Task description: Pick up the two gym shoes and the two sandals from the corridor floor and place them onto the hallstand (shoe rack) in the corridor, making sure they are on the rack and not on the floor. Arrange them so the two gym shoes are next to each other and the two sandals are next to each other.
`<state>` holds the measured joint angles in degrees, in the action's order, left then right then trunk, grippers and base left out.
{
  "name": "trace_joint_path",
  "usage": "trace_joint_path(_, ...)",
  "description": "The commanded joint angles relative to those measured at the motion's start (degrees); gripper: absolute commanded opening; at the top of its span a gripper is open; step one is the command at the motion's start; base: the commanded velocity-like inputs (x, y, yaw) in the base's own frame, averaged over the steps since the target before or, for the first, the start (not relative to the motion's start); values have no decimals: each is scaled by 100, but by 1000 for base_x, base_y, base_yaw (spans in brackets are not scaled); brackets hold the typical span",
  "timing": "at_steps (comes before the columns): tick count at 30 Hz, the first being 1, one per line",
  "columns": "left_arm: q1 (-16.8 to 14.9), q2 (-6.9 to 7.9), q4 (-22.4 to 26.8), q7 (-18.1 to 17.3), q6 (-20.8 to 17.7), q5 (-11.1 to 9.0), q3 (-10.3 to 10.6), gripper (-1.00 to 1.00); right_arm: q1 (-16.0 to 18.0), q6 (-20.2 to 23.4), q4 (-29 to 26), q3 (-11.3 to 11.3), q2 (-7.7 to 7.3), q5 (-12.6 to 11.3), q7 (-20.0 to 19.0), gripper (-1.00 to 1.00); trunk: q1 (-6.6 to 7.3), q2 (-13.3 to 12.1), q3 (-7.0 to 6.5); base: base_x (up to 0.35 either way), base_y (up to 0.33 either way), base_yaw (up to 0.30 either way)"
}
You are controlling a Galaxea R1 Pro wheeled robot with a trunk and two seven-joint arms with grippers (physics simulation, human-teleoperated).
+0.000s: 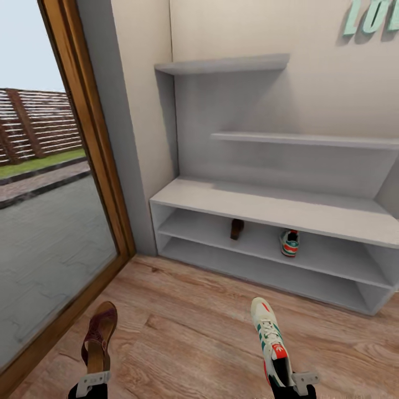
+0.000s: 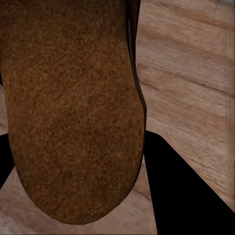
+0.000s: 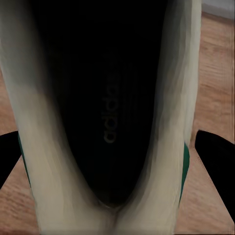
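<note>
While both arms are raised in front of the hallstand [image 1: 266,208], the left gripper [image 1: 93,382] is seen closed on the heel end of a brown sandal [image 1: 100,338], which is held off the corridor floor [image 1: 188,327] with its toe pointing toward the rack. In the left wrist view the sandal's tan insole [image 2: 68,107] is seen close up, with dark finger shapes at either side. The right gripper [image 1: 293,382] is clamped on the heel of a white gym shoe [image 1: 270,338], toe likewise toward the rack; in the right wrist view the shoe's dark insole [image 3: 110,107] is seen between white walls. On the rack's upper shelf tier a second sandal [image 1: 237,228] and a second gym shoe [image 1: 289,243] are placed, well apart from each other. Grey wall shelves [image 1: 227,64] are mounted above. A glazed door with a wooden frame [image 1: 88,138] is seen at the left.
</note>
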<state>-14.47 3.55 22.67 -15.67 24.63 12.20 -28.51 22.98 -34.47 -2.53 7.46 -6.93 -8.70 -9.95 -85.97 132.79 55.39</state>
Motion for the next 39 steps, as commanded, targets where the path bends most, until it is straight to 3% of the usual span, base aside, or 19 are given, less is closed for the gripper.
trace_joint_path(1,-6,-3,0,-25,25,64,-49,-100,5,-15,7,41,-1,-62,-24,-100,1,2,5,5,7,-263)
trace_joint_path(17,-8,-3,0,-13,23,64,-49,-100,5,-15,7,40,-1,-62,-24,-100,1,2,5,12,11,-263)
trace_joint_path(27,-9,-3,0,-6,24,63,-49,-100,5,-15,7,44,-1,-62,-24,-100,1,2,5,188,243,-263)
trace_joint_path(39,-5,-3,0,-1,22,64,-49,-100,5,-15,7,43,-1,-62,-24,-100,1,2,5,20,250,-263)
